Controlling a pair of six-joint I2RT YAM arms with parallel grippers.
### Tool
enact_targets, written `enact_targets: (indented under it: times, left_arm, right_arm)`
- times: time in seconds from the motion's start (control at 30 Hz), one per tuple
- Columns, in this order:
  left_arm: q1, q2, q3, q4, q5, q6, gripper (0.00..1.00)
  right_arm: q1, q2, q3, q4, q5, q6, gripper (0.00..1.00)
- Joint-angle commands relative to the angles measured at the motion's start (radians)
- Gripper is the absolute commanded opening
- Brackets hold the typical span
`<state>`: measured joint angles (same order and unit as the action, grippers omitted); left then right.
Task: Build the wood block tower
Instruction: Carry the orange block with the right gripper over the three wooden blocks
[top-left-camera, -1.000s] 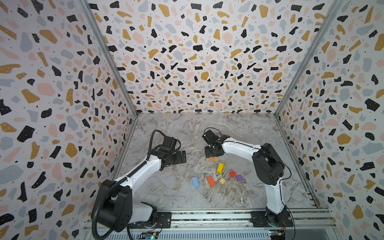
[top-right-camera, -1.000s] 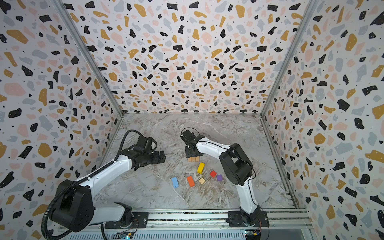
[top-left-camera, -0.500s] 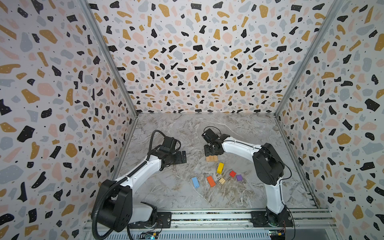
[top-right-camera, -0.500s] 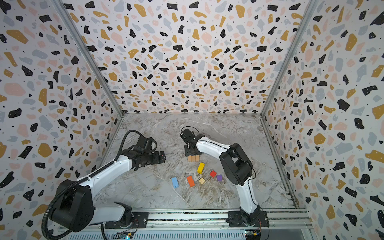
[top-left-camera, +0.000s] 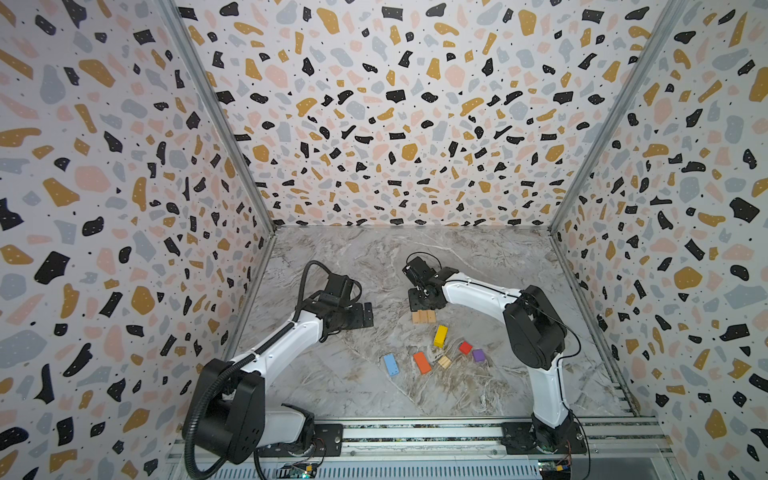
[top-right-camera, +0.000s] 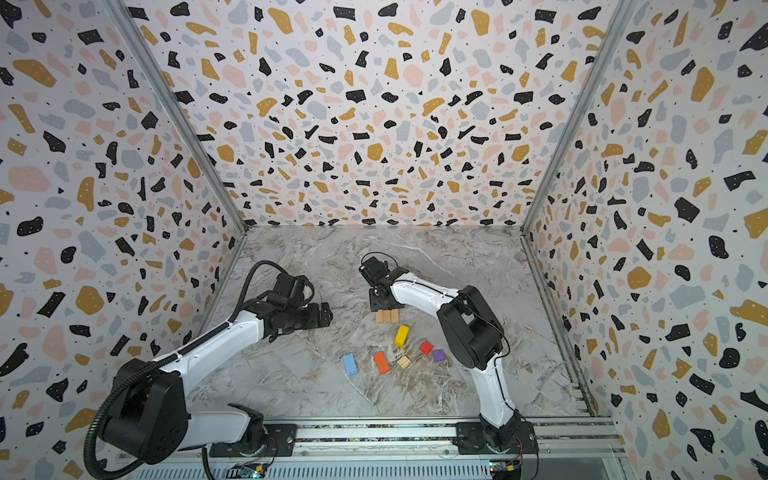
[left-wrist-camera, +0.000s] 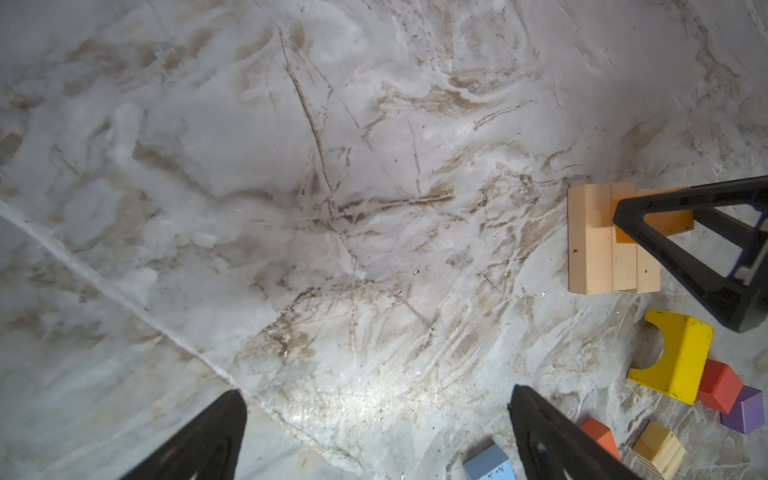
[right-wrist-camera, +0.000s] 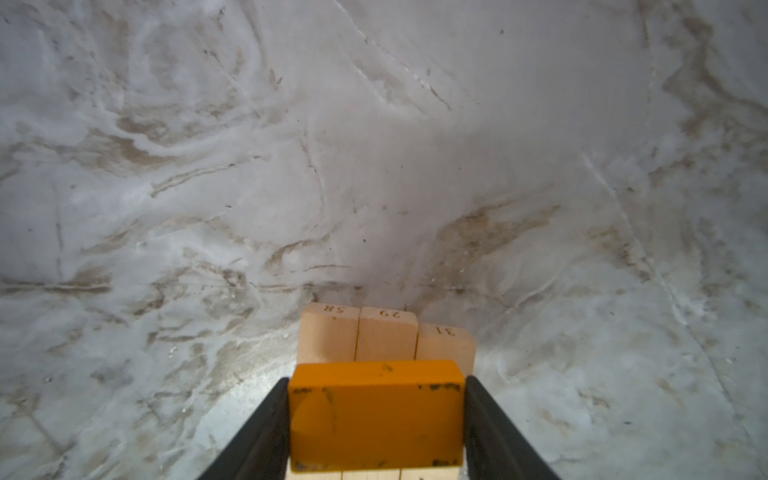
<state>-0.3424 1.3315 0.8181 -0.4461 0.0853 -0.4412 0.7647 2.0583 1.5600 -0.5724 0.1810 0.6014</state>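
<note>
Three tan wood blocks (top-left-camera: 424, 316) (top-right-camera: 387, 316) lie side by side on the marble floor as a flat layer. My right gripper (right-wrist-camera: 377, 382) (top-left-camera: 423, 300) is shut on an orange oblong block (right-wrist-camera: 376, 415) (left-wrist-camera: 665, 222), held crosswise directly over the tan blocks (right-wrist-camera: 386, 336); I cannot tell whether it touches them. My left gripper (left-wrist-camera: 376, 395) (top-left-camera: 368, 316) is open over bare floor to the left of the tan blocks (left-wrist-camera: 598, 249), with nothing between its fingers.
Loose blocks lie nearer the front: a yellow arch piece (top-left-camera: 440, 336), a red cube (top-left-camera: 465, 347), a purple cube (top-left-camera: 478, 355), a tan cube (top-left-camera: 444, 361), a red-orange oblong (top-left-camera: 422, 363) and a blue oblong (top-left-camera: 390, 364). Patterned walls enclose three sides.
</note>
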Motion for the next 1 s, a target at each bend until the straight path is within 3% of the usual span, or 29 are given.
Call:
enact_targets:
  times: [0.0,0.67,0.97]
  left_arm:
    - [0.005,-0.004,-0.013,0.013,0.012,-0.001,1.0]
    - [0.004,-0.01,-0.016,0.01,0.011,0.001,1.0]
    - [0.005,-0.009,-0.013,0.01,0.012,0.0,1.0]
  right_arm:
    - [0.007,0.005,0.03,-0.026,0.021,0.013,0.53]
    - [0.014,0.016,0.021,-0.027,0.036,0.026,0.53]
    - [0.019,0.012,0.024,-0.034,0.054,0.029,0.58]
